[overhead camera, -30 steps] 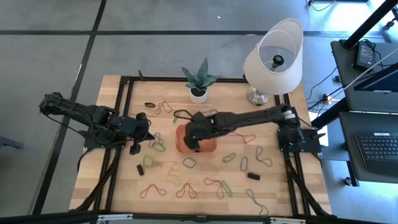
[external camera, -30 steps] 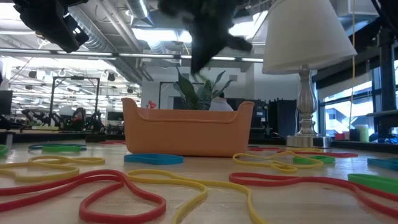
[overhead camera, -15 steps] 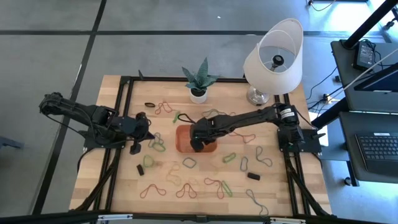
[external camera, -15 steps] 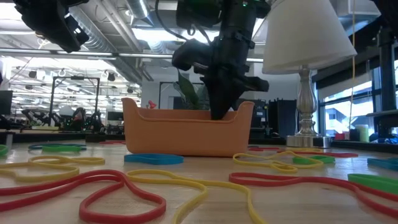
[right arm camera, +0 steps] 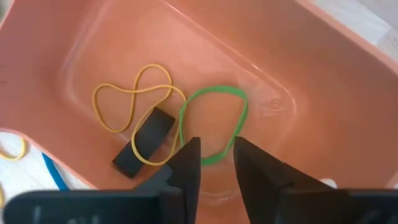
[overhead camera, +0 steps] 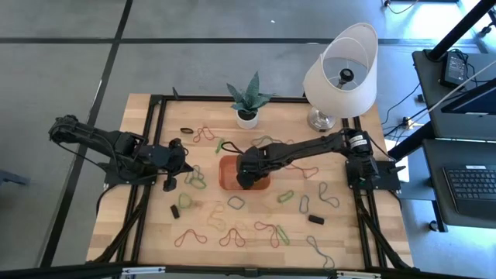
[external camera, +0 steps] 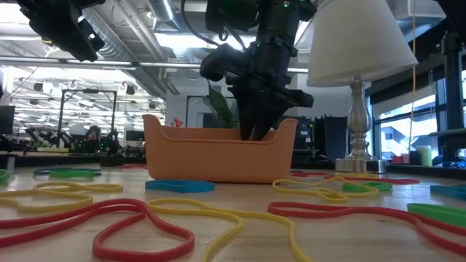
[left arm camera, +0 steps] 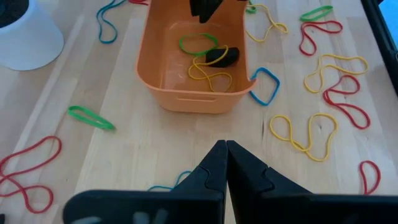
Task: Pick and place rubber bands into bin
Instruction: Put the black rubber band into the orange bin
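— Where is the right hand (overhead camera: 245, 180)?

— It hangs just over the orange bin (overhead camera: 260, 185) at the middle of the bench (overhead camera: 349, 232), its tips dipping below the rim in the low view. Its two fingers (right arm camera: 186, 163) stand slightly apart with nothing between them.

— And what lies in the bin?

— A green band (right arm camera: 214, 123), a yellow band (right arm camera: 132, 99) and a flat black band (right arm camera: 144, 141), the yellow one lying across the black one. The green band sits on the bin floor right ahead of the fingertips.

— The left hand (overhead camera: 167, 184)?

— It waits above the bench, well off to the left of the bin, with its fingers pressed together and holding nothing.

— The other rubber bands (overhead camera: 232, 237)?

— They are scattered over the bench all round the bin: red, yellow, green and blue loops, a blue one (left arm camera: 265, 85) just beside the bin's corner.
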